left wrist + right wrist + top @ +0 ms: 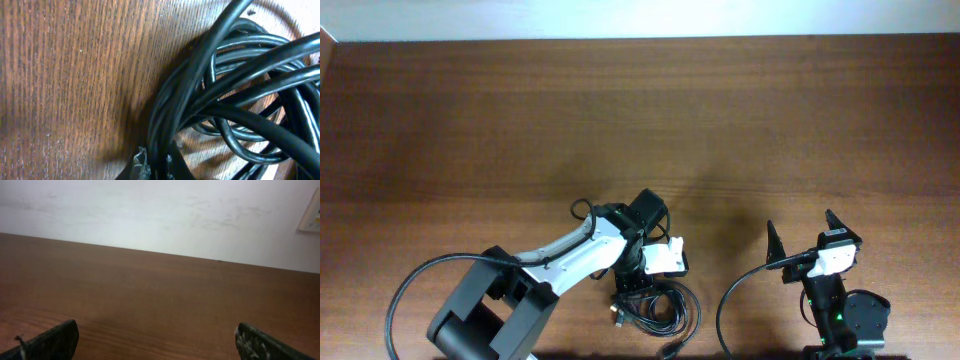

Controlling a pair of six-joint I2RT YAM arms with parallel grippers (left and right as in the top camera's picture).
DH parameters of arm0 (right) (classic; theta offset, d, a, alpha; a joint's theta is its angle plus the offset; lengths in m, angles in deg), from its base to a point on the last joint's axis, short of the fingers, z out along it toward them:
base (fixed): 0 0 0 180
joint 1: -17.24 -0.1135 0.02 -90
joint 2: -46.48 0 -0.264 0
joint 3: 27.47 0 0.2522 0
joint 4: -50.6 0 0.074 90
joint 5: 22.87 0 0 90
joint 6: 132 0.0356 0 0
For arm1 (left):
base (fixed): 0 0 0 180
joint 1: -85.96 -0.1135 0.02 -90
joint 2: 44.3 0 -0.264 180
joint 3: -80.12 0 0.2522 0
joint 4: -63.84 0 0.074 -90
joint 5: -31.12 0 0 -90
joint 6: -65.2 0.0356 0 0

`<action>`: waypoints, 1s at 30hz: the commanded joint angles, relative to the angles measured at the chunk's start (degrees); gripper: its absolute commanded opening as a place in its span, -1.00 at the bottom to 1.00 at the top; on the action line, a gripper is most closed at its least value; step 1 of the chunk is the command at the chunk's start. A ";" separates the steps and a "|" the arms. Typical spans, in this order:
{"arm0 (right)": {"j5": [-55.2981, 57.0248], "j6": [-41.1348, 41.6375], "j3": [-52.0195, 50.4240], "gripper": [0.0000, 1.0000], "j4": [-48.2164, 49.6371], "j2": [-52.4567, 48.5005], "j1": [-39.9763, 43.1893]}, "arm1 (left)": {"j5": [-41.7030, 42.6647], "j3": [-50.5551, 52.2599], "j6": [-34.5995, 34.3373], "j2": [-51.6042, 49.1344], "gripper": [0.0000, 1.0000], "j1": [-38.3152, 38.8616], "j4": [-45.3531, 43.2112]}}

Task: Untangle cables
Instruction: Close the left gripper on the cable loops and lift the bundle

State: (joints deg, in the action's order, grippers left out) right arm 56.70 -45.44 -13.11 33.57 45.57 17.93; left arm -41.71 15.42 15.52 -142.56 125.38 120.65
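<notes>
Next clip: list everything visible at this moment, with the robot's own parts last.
cables: one tangled bundle, strand count unclear, black, near edge of the table under the left wrist.
table: one, brown wood, fills the overhead view.
wall: one, white, beyond the table's far edge.
sheet: one, pale, on the wall, cut off by the frame.
left arm: one, white and black, reaching over the bundle.
right arm: one, black, near edge, right side.
left gripper: one, black, shut on a cable strand.
right gripper: one, black, open, empty.

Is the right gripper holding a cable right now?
No, the right gripper stands wide open, with only the table showing in the gap.
</notes>
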 commanded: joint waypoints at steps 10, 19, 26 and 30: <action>-0.28 -0.20 -0.28 0.97 -0.39 0.59 -0.31 | -15.23 -5.22 -5.42 -2.01 -1.00 -0.09 -0.72; -0.28 -0.20 -0.28 0.97 -0.39 0.59 -0.31 | -22.16 -8.17 -18.73 -2.01 -1.00 -5.22 -13.38; -0.28 -0.20 -0.28 0.97 -0.39 0.59 -0.31 | -22.14 -8.17 -26.86 -2.03 -1.00 -12.68 -21.24; -0.28 -0.20 -0.28 0.97 -0.39 0.59 -0.31 | -21.92 -8.17 -28.57 -2.03 -1.00 -16.13 -21.81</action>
State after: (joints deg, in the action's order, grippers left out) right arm 56.70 -45.46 -13.11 33.57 45.57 17.93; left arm -63.43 8.21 -9.46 -144.22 111.57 99.20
